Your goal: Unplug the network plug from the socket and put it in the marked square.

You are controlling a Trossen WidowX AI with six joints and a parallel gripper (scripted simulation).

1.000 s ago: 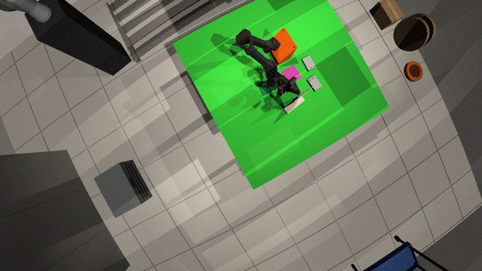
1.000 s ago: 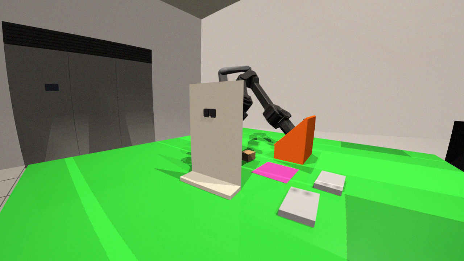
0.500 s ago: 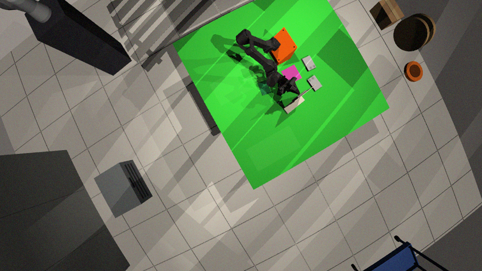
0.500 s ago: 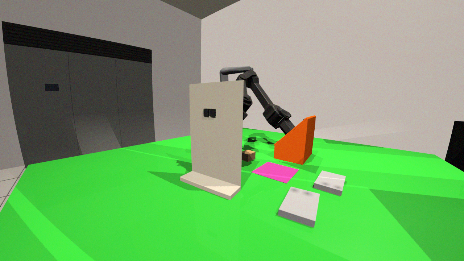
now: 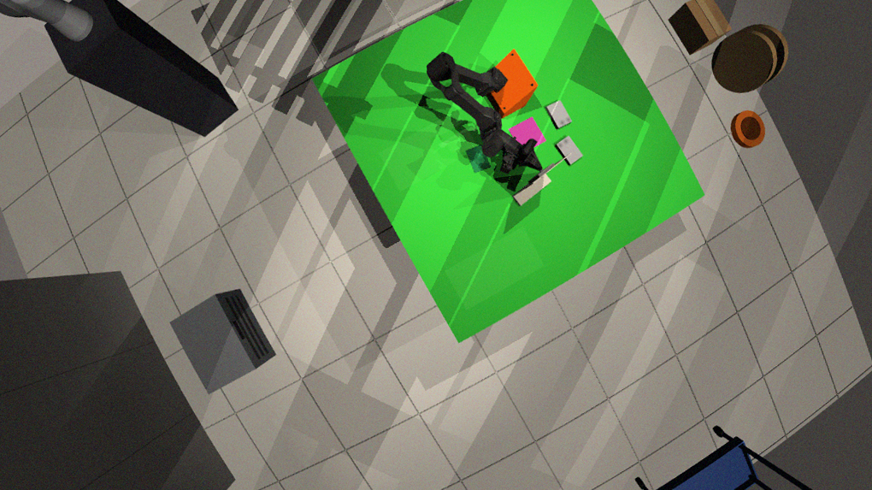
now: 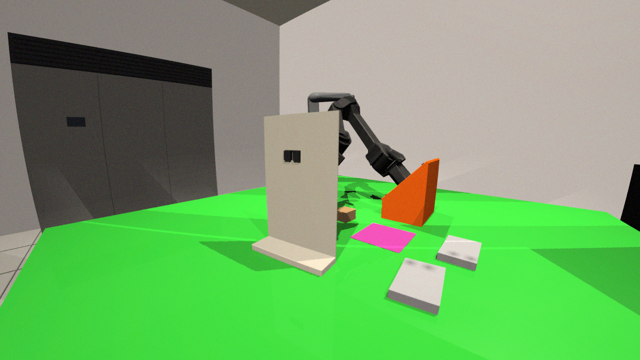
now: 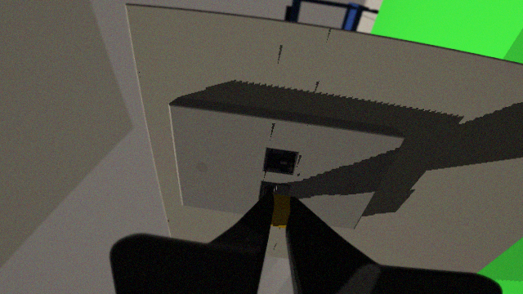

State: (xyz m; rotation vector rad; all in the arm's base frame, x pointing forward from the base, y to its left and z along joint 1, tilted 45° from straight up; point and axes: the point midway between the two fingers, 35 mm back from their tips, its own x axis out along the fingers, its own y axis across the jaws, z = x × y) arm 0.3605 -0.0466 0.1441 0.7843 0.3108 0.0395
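In the wrist view my gripper (image 7: 279,202) is shut on the yellow plug (image 7: 280,212), with a fingertip on each side. The plug's front end is at the lower socket (image 7: 266,189) of the upright panel (image 7: 212,53) (image 6: 304,197). The fingers hide much of that socket, and I cannot tell whether the tab is pressed down. The other socket (image 7: 272,168) shows dark and open just above it in the wrist view. The marked square is a flat magenta patch (image 5: 525,130) (image 6: 384,237) on the table. In the exterior view the panel hides my gripper and the plug.
An orange wedge-shaped block (image 5: 515,78) (image 6: 405,203) stands by the arm's base. Two pale flat blocks (image 5: 558,114) (image 6: 418,282) lie near the magenta square. A small brown block (image 6: 346,214) shows behind the panel's edge. The panel's foot (image 5: 532,190) (image 6: 290,255) rests on the green table.
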